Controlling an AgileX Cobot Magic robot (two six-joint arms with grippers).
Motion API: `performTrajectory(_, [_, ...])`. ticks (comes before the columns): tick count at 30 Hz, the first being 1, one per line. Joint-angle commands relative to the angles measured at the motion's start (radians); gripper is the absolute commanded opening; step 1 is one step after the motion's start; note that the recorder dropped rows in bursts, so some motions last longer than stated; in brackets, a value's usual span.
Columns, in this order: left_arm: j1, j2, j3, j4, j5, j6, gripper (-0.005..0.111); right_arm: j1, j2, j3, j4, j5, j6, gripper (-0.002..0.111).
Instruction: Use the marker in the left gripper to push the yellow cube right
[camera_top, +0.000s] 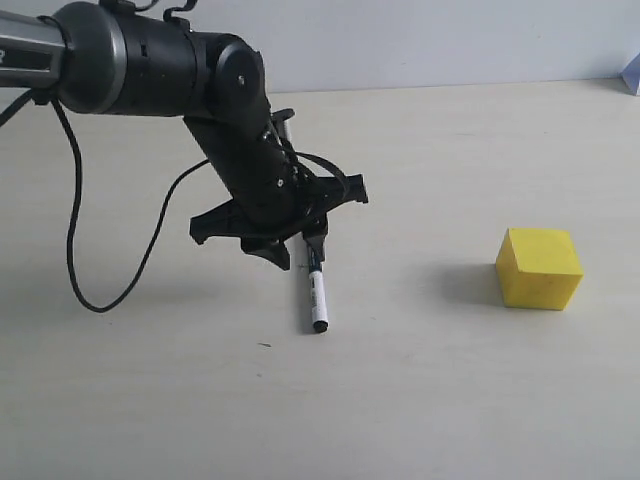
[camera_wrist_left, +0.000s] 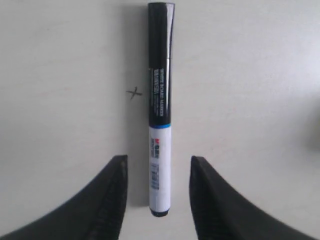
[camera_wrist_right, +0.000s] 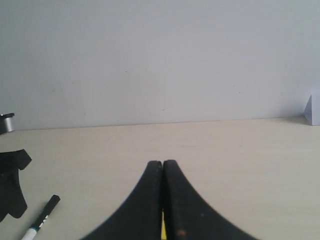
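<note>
The marker lies flat on the pale table, its white barrel and small black end sticking out toward the front from under my left gripper. In the left wrist view the marker runs between the two black fingers, with a gap on each side; my left gripper is open and touches nothing. The yellow cube sits well off to the right. My right gripper is shut, and a yellow sliver shows behind its fingers. The marker also lies at that view's edge.
A black cable hangs in a loop over the table left of the arm. A small white-and-blue object stands at the far right back edge by the wall. A tiny pen mark is on the table beside the marker.
</note>
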Motion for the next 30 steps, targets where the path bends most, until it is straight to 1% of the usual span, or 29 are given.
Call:
performTrajectory(1, [0.005,-0.044,-0.004,0.030,0.051,0.014,0.041,0.001,-0.005,0.005,0.000,-0.008,-0.002,0.000])
performTrajectory(4, [0.005,-0.069,-0.004,0.051,0.061,0.019,0.038,0.001,-0.005,0.005,0.000,-0.008,-0.002,0.000])
performTrajectory(6, [0.005,-0.084,-0.004,0.059,0.064,0.029,0.033,0.001,-0.005,0.005,0.000,-0.008,-0.002,0.000])
performTrajectory(9, [0.005,-0.114,-0.004,0.084,0.066,0.085,0.016,0.001,-0.005,0.005,0.000,-0.008,-0.002,0.000])
performTrajectory(11, [0.005,-0.137,-0.004,0.120,0.066,0.129,0.000,0.001,-0.005,0.005,0.000,-0.008,-0.002,0.000])
performTrajectory(14, [-0.019,-0.183,0.018,0.242,0.029,0.148,0.000,0.001,-0.005,0.005,0.000,-0.008,-0.002,0.000])
performTrajectory(16, [-0.050,-0.229,0.075,0.338,-0.061,0.089,0.000,0.001,-0.005,0.005,0.000,-0.008,-0.002,0.000])
performTrajectory(19, [-0.106,-0.318,0.215,0.455,-0.291,-0.022,0.000,0.001,-0.005,0.005,0.000,-0.008,-0.002,0.000])
performTrajectory(23, [-0.176,-0.450,0.396,0.498,-0.608,-0.034,0.000,0.001,-0.005,0.005,0.000,-0.008,-0.002,0.000])
performTrajectory(25, [-0.205,-0.503,0.467,0.498,-0.727,-0.034,0.000,0.001,-0.005,0.005,0.000,-0.008,-0.002,0.000])
performTrajectory(27, [-0.229,-0.555,0.525,0.498,-0.788,-0.034,0.000,0.001,-0.005,0.005,0.000,-0.008,-0.002,0.000])
performTrajectory(30, [-0.252,-0.614,0.570,0.498,-0.783,-0.032,0.000,0.001,-0.005,0.005,0.000,-0.008,-0.002,0.000])
